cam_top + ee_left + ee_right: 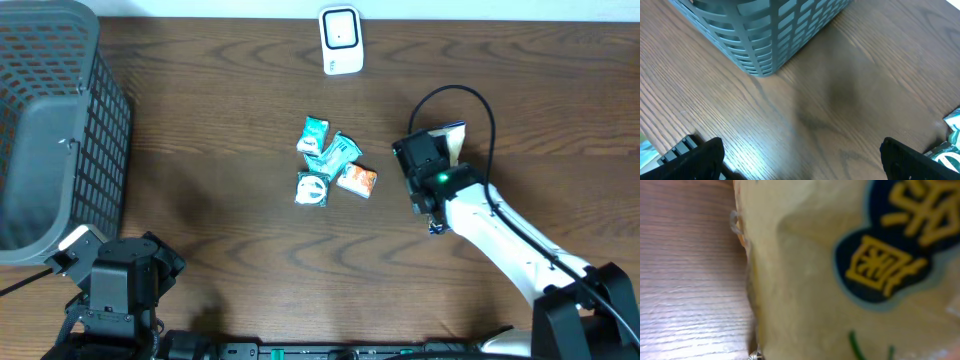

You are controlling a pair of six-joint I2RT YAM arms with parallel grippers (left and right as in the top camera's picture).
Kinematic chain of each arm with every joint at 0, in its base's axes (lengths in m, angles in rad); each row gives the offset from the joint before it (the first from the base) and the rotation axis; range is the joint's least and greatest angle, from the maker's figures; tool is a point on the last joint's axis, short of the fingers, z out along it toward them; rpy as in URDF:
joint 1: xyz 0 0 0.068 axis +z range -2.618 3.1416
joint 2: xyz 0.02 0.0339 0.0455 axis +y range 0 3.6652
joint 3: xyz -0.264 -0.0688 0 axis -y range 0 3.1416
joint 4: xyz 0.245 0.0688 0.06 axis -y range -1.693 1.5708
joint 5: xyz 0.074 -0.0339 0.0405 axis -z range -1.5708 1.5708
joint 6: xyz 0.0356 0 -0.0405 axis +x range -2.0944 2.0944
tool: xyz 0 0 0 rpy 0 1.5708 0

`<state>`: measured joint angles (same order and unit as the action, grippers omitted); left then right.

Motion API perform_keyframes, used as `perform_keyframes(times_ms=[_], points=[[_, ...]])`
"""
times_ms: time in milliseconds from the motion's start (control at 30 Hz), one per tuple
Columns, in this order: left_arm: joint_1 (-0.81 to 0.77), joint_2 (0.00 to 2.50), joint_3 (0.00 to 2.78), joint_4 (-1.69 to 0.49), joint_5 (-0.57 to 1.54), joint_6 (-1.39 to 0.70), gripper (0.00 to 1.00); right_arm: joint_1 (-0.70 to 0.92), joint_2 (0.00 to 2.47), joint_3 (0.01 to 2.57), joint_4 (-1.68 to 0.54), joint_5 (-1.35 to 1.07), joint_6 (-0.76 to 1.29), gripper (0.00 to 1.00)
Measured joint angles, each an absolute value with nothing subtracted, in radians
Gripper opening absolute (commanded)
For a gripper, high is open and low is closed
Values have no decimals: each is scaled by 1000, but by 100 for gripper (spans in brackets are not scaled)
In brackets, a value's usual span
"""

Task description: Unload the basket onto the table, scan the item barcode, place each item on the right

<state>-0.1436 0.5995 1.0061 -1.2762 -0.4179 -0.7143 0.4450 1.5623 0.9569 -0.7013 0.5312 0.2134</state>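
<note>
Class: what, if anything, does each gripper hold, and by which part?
The right gripper holds the beige packet; where is hidden. The left gripper holds nothing.

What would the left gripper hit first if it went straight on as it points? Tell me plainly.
Probably the bare table. The open left gripper tilts down toward the wood. The basket lies farther ahead and off to its left. Depth is hard to judge from this view.

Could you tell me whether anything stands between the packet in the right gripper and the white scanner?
Nothing visible does: only bare table lies between the packet and the scanner; the small sachets sit aside.
</note>
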Motion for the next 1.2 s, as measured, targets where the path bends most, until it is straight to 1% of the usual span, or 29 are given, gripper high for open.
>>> perform_keyframes(times_ms=[300,500,600,733,1200], points=[[-144,599,1006,-1276,-418,-714,98,453,1653,957,-708,634,220,1],[-144,599,1006,-1276,-418,-714,98,464,1663,960,-744,688,215,1],[-144,599,1006,-1276,-418,-714,98,475,1665,996,-817,743,205,1],[-144,599,1006,-1276,-418,-714,98,476,1665,1047,-811,779,169,1],[-144,599,1006,-1276,-418,-714,98,472,1708,1042,-778,775,109,1]])
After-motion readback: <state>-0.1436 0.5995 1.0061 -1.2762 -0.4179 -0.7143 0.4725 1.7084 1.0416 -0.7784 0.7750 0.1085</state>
